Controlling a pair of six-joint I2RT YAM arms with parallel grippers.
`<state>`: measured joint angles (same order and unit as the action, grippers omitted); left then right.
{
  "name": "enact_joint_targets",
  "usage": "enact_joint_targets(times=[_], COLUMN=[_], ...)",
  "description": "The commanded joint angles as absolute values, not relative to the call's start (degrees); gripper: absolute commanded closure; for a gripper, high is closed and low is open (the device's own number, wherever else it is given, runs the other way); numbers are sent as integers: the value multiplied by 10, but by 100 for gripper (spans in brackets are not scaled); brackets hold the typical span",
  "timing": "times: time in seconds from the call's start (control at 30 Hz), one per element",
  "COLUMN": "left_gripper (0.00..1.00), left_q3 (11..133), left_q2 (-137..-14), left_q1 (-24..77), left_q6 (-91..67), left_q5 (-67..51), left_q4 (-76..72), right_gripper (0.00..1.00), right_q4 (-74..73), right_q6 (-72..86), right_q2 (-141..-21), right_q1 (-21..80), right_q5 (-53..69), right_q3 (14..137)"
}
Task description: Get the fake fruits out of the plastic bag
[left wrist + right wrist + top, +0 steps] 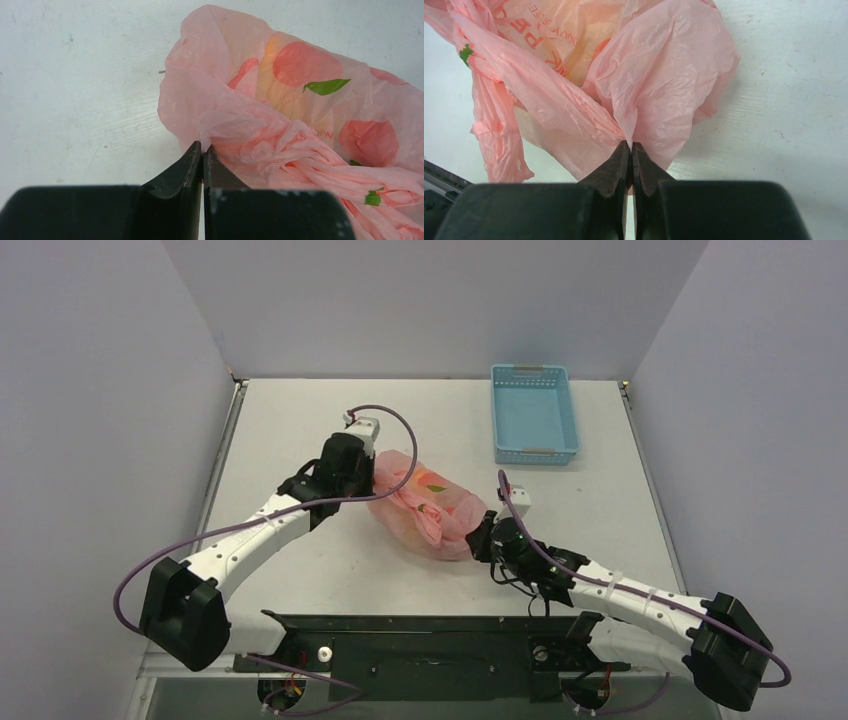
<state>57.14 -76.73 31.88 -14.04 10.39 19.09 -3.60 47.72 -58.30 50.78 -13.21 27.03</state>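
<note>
Fingers (182,172) of your left gripper (202,149) and right gripper (630,147) each pinch a fold at opposite ends of the plastic bag (428,505) on the table (300,420), presumably to spread it and expose the fake fruits inside.

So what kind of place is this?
Probably a robot test booth: plain walls box in a white table, with a left arm and right arm bolted at its edge, both pinching a plastic bag.

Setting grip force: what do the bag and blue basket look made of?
The plastic bag: thin translucent pink film, faintly glossy; it crinkles finely and yellow shows through. The basket: likely rigid moulded plastic, light blue; straight slotted walls.
</note>
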Motion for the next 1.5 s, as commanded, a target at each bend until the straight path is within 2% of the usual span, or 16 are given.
enact_joint_targets(times=[0.0,0.23,0.3,0.33,0.37,0.4,0.5,0.6,0.77,0.83,1.03,1.17,1.23,1.3,1.33,1.47], left_gripper=[100,100,100,100,100,100,100,100,100,100,100,100,100,100,100,100], left_q3=[538,423,418,420,420,419,404,384,380,378,373,368,366,364,363,356], left_q2=[-706,-641,-640,-642,-644,-645,-639,-627,-612,-609,-594,-587,-586,-584,-583,-573], left_q1=[300,301,301,301,301,301,301,301,301,301,300,300,299,299,299,299], left_q6=[-228,-318,-319,-317,-316,-317,-328,-351,-368,-372,-386,-382,-379,-380,-380,-382], left_q5=[45,-72,-77,-77,-79,-83,-82,-76,-70,-66,-58,-63,-68,-70,-70,-55], left_q4=[169,79,88,102,107,111,96,78,96,101,107,113,117,119,119,119], right_gripper=[97,65,47,28,22,21,24,22,23,26,37,41,49,66,79,100], right_q4=[-62,-63,-73,-78,-86,-88,-94,-84,-71,-76,-83,-66,-62,-56,-55,-54], right_q6=[393,319,305,296,289,277,249,214,164,143,105,101,95,84,81,77], right_q2=[-568,-611,-617,-620,-621,-625,-643,-679,-725,-747,-813,-834,-842,-846,-846,-827], right_q1=[512,514,515,515,516,516,522,532,573,604,700,721,726,733,735,736], right_q5=[-131,-33,-22,-20,-10,3,35,66,53,-4,-307,-388,-409,-437,-444,-432], right_q3=[299,384,410,431,440,457,478,488,499,513,534,529,529,532,533,533])
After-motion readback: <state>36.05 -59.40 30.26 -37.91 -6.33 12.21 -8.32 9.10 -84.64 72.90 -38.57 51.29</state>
